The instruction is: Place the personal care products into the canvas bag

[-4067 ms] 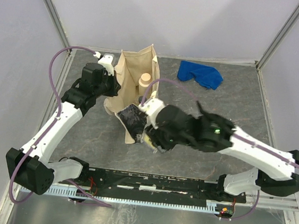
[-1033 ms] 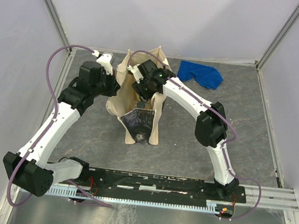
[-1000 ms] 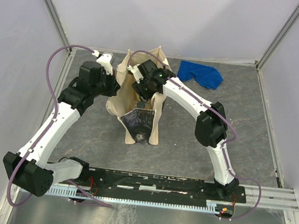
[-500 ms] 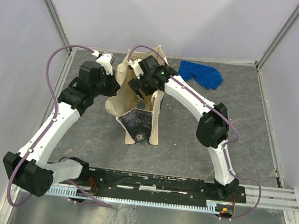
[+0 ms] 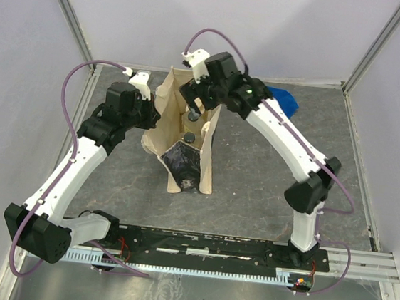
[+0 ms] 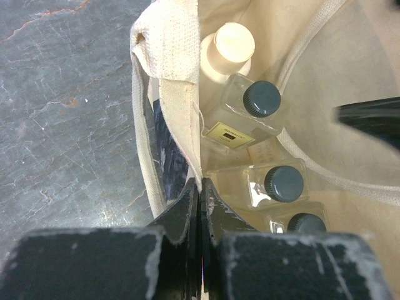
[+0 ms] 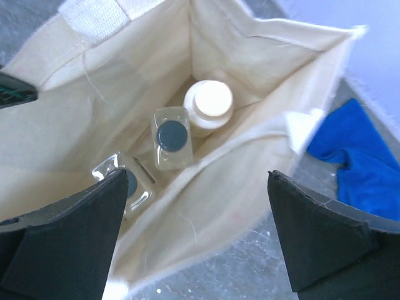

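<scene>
Top view: shows the bag upright on the table, left of middle, mouth open, with a black patch on its near face. Finds the left gripper at the bag's left rim, jaws together on the canvas. Puts the right gripper over the far end of the open mouth; cannot tell its jaws from here. Gives only small dark spots inside the bag, too small to name. Leaves the cloth, blue, on the table behind the right arm, mostly hidden and apart from the bag.

Left wrist view: looks along two fingers pressed shut with the bag's rim clamped between them. Shows the cream bottle inside the bag at the far end. Shows three clear bottles with dark caps in a row from it toward the camera, caps up.

Right wrist view: looks straight down into the bag between two black fingers spread wide apart above the mouth, gripping nothing. Shows the cream bottle on the bottom, one clear bottle just beside it and another partly behind the left finger. Catches the cloth outside the bag, at right.
</scene>
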You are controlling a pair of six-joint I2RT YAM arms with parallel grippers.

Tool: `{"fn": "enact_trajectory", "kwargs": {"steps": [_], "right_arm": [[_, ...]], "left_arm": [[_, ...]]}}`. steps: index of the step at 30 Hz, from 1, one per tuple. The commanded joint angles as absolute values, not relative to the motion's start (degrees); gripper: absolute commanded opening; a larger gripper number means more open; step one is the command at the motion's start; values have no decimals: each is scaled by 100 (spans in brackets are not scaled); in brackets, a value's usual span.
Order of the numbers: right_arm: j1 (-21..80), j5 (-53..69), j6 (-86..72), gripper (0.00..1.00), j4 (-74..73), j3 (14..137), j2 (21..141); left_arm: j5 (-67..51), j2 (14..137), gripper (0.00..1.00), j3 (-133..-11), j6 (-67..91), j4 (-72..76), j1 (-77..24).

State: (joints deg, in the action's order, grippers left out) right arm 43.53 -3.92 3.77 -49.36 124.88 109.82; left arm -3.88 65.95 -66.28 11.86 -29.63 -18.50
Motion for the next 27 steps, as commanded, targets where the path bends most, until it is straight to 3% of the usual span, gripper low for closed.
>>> {"fn": "enact_trajectory", "kwargs": {"steps": [1,2,7,11,14,16,27], "right_arm": [[4163,-722,449,100,-4654,11952,9735],[4085,-723,422,100,-4558,11765,9495],[3606,-744,330,100,-4437,11079,8661],[3295,-899,326,100,-4426,10598,8214],[2991,-1082,325,100,-4445,10241,8006],[2711,-1159,262,100,-4476,9960,7913],[522,42,-657,100,-3373,8166,7269]], "left_arm": [[-249,6497,3,-6943,1030,-2995,-1881],[-246,6495,6,-6991,1021,-3021,-1881],[-264,6463,40,-7221,1016,-3048,-1881],[-225,6408,60,-7372,1020,-3050,-1881],[-266,6322,88,-7499,1042,-3024,-1881],[-229,6206,94,-7584,1075,-2976,-1881],[-126,6136,98,-7966,940,-3247,-1229]]}}
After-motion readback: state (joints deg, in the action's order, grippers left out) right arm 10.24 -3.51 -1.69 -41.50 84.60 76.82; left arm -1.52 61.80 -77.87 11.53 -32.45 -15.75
